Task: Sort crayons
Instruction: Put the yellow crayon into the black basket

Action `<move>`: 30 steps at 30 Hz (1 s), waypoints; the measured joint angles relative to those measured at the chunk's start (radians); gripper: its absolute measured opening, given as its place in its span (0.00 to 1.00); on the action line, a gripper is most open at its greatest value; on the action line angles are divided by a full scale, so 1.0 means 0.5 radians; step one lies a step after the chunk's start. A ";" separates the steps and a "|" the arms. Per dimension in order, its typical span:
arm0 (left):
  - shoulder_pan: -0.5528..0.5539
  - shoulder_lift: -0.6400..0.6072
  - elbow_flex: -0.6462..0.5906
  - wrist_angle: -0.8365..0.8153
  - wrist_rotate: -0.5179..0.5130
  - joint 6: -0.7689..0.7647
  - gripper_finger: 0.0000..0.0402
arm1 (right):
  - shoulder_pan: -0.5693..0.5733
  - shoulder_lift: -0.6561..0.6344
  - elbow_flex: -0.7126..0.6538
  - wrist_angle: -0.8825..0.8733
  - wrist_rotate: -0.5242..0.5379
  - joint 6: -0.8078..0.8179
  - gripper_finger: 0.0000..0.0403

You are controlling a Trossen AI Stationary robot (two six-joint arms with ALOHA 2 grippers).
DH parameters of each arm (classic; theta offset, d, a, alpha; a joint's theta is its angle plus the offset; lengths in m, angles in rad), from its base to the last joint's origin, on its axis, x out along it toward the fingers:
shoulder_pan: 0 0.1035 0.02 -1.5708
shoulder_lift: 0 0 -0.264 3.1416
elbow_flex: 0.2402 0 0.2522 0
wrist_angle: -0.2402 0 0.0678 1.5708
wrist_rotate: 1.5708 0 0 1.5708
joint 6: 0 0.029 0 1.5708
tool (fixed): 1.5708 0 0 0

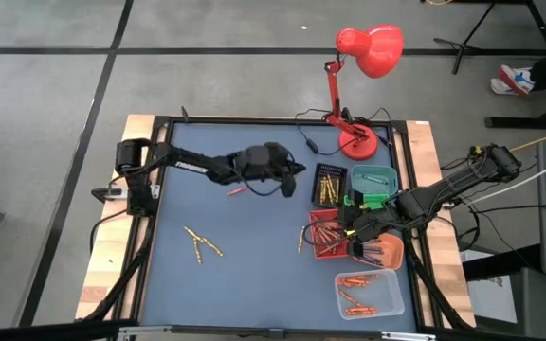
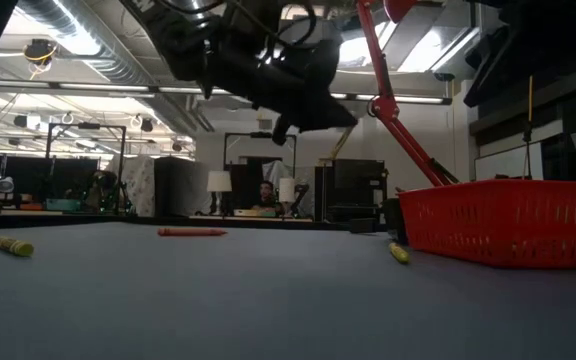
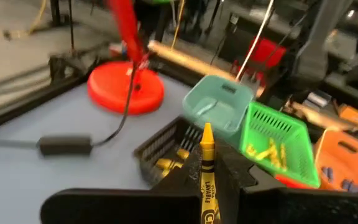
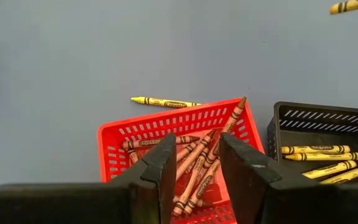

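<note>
Light is even and soft from overhead across the table (image 1: pixel 235 275), with faint shadows. In the low view, bright ceiling lights (image 2: pixel 438 45) at one o'clock glare and leave the arm backlit, nearly black. The left wrist view is motion-blurred throughout; the right wrist view is sharp.

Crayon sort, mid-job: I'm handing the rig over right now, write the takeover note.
Left end effector: shut on a yellow wax crayon, raised near the black mesh plastic tray.
Right end effector: open, empty, over the red mesh plastic tray.
Done: yellow crayons lie in the black tray, orange-red ones in the red tray and the clear plastic tub.
Left: one red crayon, three yellowish crayons at mid-table, and one yellow crayon beside the red tray.
</note>
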 joint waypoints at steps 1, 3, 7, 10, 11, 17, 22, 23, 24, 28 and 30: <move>-0.027 0.011 0.000 0.058 -0.030 0.010 0.01 | 0.000 0.000 0.000 0.006 0.000 0.000 0.30; -0.066 0.030 0.000 0.130 -0.041 0.013 0.01 | 0.000 0.001 0.000 0.036 0.000 -0.001 0.30; -0.106 0.122 0.007 0.399 -0.043 0.013 0.01 | 0.001 0.002 0.001 0.089 0.000 -0.001 0.30; -0.108 0.234 0.029 0.590 -0.045 0.012 0.01 | 0.001 0.002 0.001 0.135 0.000 -0.001 0.30; -0.108 0.278 0.052 0.627 -0.045 0.012 0.01 | 0.000 0.002 0.001 0.152 0.000 -0.001 0.30; -0.108 0.548 0.277 0.690 -0.042 0.007 0.01 | 0.000 0.002 0.001 0.149 0.000 -0.001 0.30; -0.114 0.751 0.516 0.657 -0.023 -0.001 0.01 | 0.000 0.002 0.001 0.150 0.000 -0.001 0.30; -0.117 0.776 0.549 0.639 -0.022 -0.002 0.01 | 0.000 0.002 0.001 0.151 0.000 -0.001 0.30; -0.121 0.795 0.572 0.621 -0.021 -0.002 0.01 | 0.000 0.002 0.001 0.150 0.000 -0.001 0.30; -0.136 0.828 0.613 0.618 -0.021 -0.001 0.05 | 0.000 0.002 0.001 0.145 0.000 -0.001 0.30; -0.142 0.827 0.614 0.620 -0.020 0.004 0.09 | 0.000 0.002 0.001 0.144 0.000 -0.001 0.30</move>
